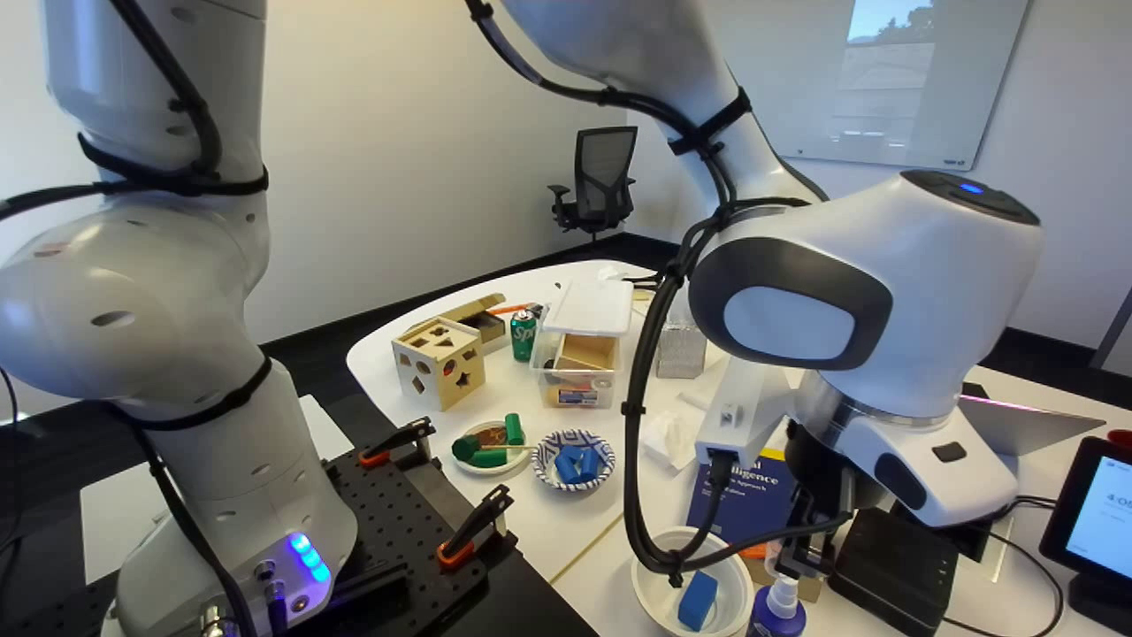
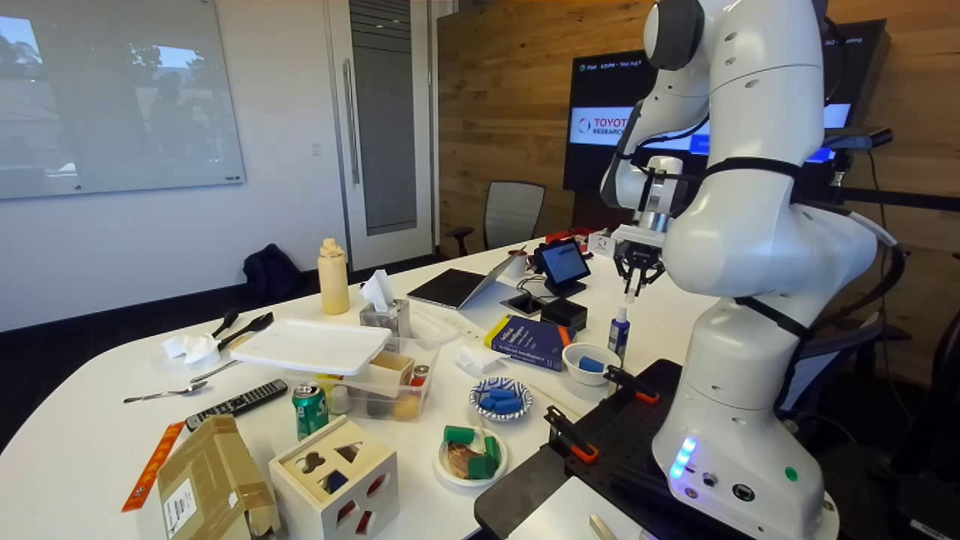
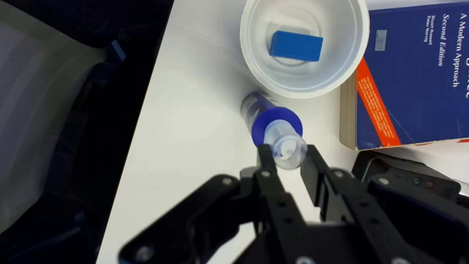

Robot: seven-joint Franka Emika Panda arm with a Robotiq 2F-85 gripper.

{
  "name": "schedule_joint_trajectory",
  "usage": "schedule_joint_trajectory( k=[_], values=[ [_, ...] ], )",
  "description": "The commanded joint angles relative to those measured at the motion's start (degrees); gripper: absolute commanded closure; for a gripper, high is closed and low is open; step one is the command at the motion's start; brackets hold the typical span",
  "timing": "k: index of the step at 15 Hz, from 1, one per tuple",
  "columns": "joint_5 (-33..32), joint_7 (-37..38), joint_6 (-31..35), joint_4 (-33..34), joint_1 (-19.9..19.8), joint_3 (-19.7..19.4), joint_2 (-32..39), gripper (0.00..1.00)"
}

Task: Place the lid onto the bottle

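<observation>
Lid, clear, cup-shaped (image 3: pixel 287 153): one. Place: in the gripper (image 3: pixel 288 157), which clasps it between two fingertips (image 3: pixel 266 157).

Spray bottle, blue (image 3: pixel 269 115), white pump top (image 1: pixel 783 594): one. Place: directly below the gripper, upright. Whether the lid's rim meets the pump top, you cannot tell; it looks not yet seated.

Handling, as judged: the lid should weigh next to nothing. Probably thin, stiff plastic; squeeze hard and you may bow or crack it. Smooth wall, so expect it to slip or twist under a slack hold. Take it by opposite sides, near the closed end, and leave the rim free for you to seat. The bottle is probably light enough to tip if you press off-centre.

Writing: blue book (image 3: pixel 421 99), lower than the gripper and off to its side: "A Modern Approach", "Second Edition", "Stuart Russell", "Peter Norvig". Its orange stripe (image 3: pixel 377 104): print too small. Bottle label: illegible. Sprite can (image 1: pixel 523 338), well apart from the gripper: "Sp" legible. Wall screen (image 2: pixel 602 90), far beyond the gripper: "TOYOT" and "RESEARC", both cut short.
</observation>
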Motion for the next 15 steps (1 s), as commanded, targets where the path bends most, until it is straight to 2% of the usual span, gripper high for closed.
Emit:
schedule_joint_trajectory(
  k=[1,15],
  values=[
    [2.42,-0.94,-0.71,2.22,-1.22,1.19,1.43,0.94],
    [3.36,-0.87,-0.91,3.94,-2.40,2.39,3.90,0.94]
  ],
)
